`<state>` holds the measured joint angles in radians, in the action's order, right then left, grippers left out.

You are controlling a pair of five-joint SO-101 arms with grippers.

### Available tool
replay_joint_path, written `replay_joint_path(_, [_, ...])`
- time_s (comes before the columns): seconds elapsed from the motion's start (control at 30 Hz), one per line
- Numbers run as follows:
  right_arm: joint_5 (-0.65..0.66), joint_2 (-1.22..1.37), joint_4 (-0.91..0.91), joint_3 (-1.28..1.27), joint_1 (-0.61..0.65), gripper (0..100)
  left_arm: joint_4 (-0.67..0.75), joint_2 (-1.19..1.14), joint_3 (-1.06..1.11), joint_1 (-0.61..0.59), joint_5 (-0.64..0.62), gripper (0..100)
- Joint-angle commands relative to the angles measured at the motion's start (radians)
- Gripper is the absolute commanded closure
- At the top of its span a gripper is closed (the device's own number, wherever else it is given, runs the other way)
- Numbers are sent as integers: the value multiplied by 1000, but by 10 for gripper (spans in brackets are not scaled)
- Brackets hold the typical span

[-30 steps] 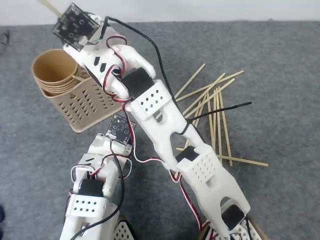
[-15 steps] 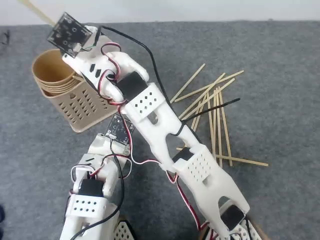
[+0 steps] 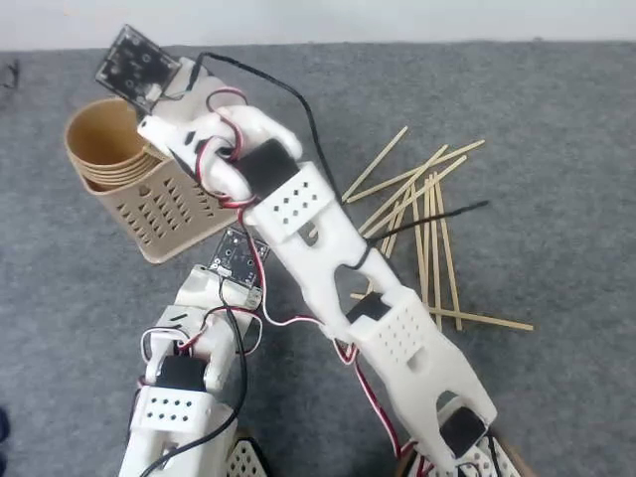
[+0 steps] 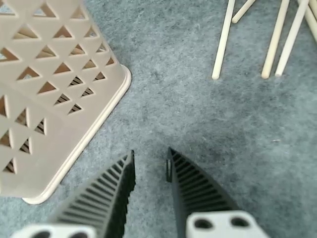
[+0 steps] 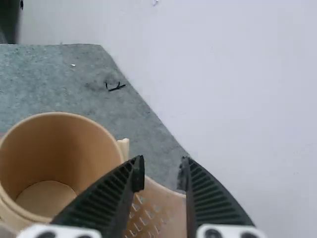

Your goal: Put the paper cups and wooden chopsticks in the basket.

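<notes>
Both grippers empty, fingers a little apart.
Right gripper hangs over the rim of the basket, just beside the stacked paper cups standing in it. Left gripper sits low over the grey carpet near the basket's corner. Loose chopsticks lie scattered well apart from the basket.

Your right tool no longer grips the pale wooden chopstick that stuck out to the far left; its jaws now stand slightly apart over the beige perforated plastic basket.
</notes>
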<state>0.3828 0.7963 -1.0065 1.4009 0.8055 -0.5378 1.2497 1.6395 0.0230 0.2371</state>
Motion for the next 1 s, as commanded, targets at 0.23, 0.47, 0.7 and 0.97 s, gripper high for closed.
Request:
replay_joint_path(0.23, [100,-412,-702,51,-194,880,28,14,-10,3,12,906])
replay_joint_path(0.47, [100,-518,-792,-127,-483,880,28,14,-8,0,12,906])
replay_joint_path(0.7, [100,-616,-788,-618,-634,880,28,14,-8,2,12,906])
replay_joint_path(0.97, [98,-627,-642,-1062,-654,880,28,14,-10,2,12,906])
